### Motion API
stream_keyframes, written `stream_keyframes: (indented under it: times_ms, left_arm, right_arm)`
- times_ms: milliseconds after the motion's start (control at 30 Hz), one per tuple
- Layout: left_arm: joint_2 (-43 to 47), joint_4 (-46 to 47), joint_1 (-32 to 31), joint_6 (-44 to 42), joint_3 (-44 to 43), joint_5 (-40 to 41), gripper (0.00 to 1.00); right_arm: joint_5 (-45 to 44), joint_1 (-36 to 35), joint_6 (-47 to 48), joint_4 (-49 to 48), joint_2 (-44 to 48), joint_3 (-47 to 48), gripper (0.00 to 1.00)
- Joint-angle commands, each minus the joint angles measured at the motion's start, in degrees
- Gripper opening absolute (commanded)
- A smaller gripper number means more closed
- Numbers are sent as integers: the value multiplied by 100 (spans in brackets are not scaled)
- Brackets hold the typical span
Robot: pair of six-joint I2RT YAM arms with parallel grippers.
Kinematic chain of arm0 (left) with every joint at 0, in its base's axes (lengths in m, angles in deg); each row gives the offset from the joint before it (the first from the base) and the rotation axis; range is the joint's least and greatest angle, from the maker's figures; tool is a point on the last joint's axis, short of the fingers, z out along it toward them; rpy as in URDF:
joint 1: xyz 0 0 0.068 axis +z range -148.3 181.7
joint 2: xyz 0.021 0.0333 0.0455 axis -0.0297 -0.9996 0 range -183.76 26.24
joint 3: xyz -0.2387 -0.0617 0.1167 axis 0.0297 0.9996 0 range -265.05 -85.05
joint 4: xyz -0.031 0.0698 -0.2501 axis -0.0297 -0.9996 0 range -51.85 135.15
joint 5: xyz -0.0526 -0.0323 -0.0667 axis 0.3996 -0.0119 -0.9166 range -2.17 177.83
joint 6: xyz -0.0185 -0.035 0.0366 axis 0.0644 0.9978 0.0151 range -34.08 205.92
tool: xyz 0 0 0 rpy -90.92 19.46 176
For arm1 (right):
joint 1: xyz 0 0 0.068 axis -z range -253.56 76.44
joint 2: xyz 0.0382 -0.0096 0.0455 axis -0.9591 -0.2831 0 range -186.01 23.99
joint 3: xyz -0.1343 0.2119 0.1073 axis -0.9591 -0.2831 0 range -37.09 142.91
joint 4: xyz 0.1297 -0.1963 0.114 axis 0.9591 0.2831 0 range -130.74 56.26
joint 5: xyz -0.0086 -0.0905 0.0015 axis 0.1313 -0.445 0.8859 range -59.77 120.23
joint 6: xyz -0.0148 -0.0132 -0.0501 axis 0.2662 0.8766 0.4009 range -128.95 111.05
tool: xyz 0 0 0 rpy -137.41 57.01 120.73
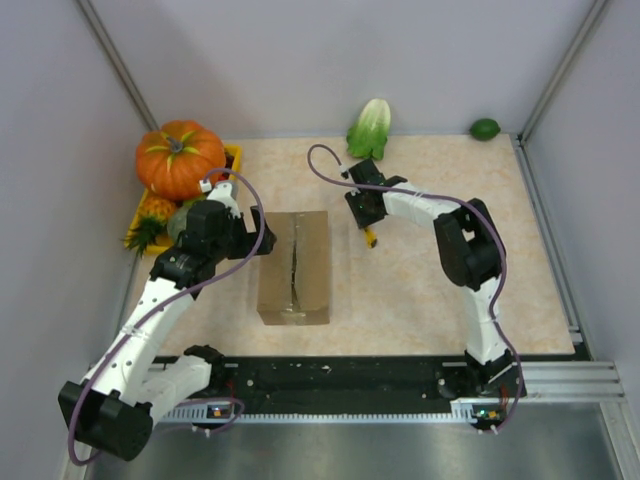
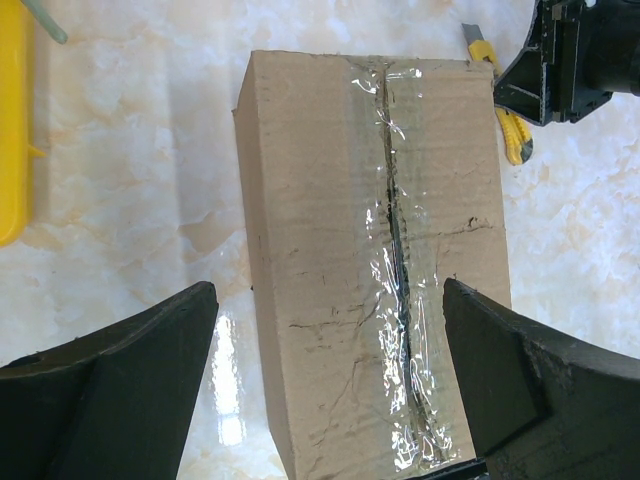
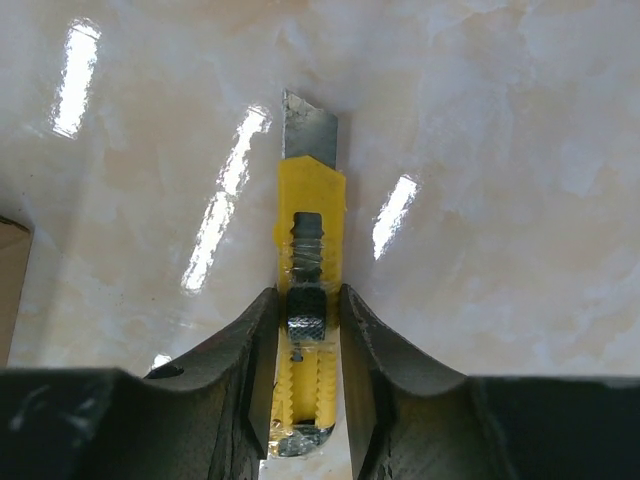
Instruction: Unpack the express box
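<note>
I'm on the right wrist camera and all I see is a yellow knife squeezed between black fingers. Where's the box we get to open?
Observer: The express box sits mid-table, to the left of the right gripper and its knife.
Operator: Is it open yet?
Observer: No, its flaps lie flat, with shiny tape along the centre seam.
Operator: What's the other arm doing?
Observer: The left gripper is open and empty, and the box shows between its fingers.
</note>
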Motion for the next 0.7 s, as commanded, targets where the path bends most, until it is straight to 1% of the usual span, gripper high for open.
stream_keyframes:
  times_ms: [0, 233, 467, 667]
  left_arm:
    - [84, 165, 38, 24, -15, -24, 99]
    - [14, 191, 38, 50, -77, -156, 98]
    - [40, 200, 38, 68, -103, -165, 98]
    - [40, 200, 38, 112, -164, -278, 99]
  right_arm:
    - [47, 6, -45, -41, -29, 157, 27]
    - [30, -2, -106, -32, 278, 201, 23]
    - [12, 15, -343, 29, 964, 219, 23]
    - [390, 7, -581, 231, 1640, 131, 23]
